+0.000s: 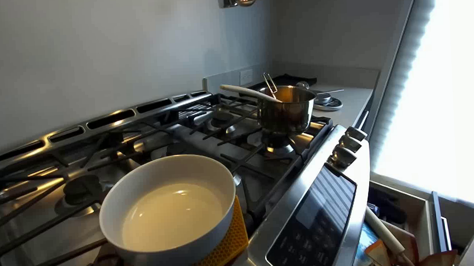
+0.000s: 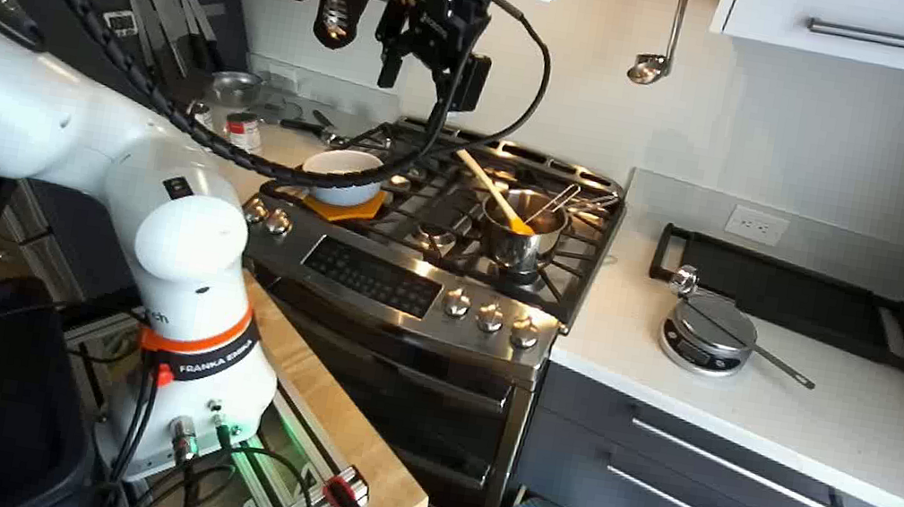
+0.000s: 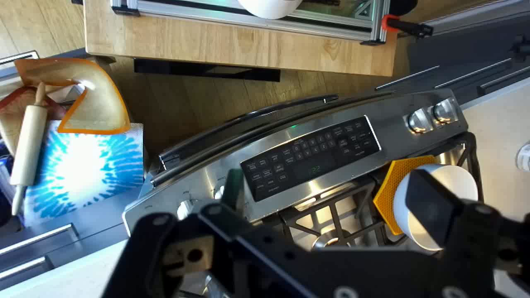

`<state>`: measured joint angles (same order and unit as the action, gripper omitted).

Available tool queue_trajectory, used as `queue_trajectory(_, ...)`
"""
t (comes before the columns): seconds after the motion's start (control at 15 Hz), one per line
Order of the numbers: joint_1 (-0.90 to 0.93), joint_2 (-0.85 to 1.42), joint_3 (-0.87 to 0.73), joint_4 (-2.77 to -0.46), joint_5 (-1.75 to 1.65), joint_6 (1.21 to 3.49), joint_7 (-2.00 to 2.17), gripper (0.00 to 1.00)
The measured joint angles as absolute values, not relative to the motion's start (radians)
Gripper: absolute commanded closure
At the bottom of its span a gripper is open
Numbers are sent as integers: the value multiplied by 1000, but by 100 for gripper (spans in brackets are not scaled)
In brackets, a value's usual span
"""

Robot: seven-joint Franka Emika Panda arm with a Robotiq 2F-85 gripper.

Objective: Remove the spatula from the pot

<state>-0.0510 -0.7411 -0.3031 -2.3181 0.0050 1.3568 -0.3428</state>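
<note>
Behind the stove (image 2: 398, 363) rises a pale wall (image 1: 97, 55), with a metal ladle (image 2: 650, 68) and a dark oven mitt (image 2: 356, 2) hanging before it. Upright on the stove top stands the small steel pot (image 1: 286, 117), and the wood-coloured spatula (image 2: 491, 190) is in it: the orange end sits down inside, while the paler handle slants out over the rim, as both exterior views show. A thin looped metal piece (image 2: 549, 202) also sticks up at that rim; I cannot tell whether it is part of the pot. Well apart, on the same stove, a white pot (image 1: 176, 215) rests on a yellow mat (image 1: 238, 225).

The robot arm (image 2: 187, 239) reaches over from beside the stove, and its jaws hang above the stove, higher than the spatula and apart from it. They stand wide: in the wrist view the two dark fingers (image 3: 432, 207) are far from each other, and the control panel (image 3: 312, 159) shows in the space between. One finger covers part of the white pot there. Beside the stove, away from the arm, are a kitchen scale (image 2: 699, 352) with a metal utensil (image 2: 783, 365) lying across it, and a black tray (image 2: 782, 288).
</note>
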Motion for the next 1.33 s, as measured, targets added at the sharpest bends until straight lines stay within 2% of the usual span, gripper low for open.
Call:
queue_trajectory(0.4, -57, -713, -296, -2314, 54, 1395, -278, 0)
queue_trajectory(0.93, -63, -351, -168, -2317, 329, 1936, 66, 0)
queue_trajectory(1.2, -63, -153, -99, -2278, 334, 2021, 220, 0)
queue_trajectory(1.33, -64, -143, -97, -2273, 334, 2021, 217, 0)
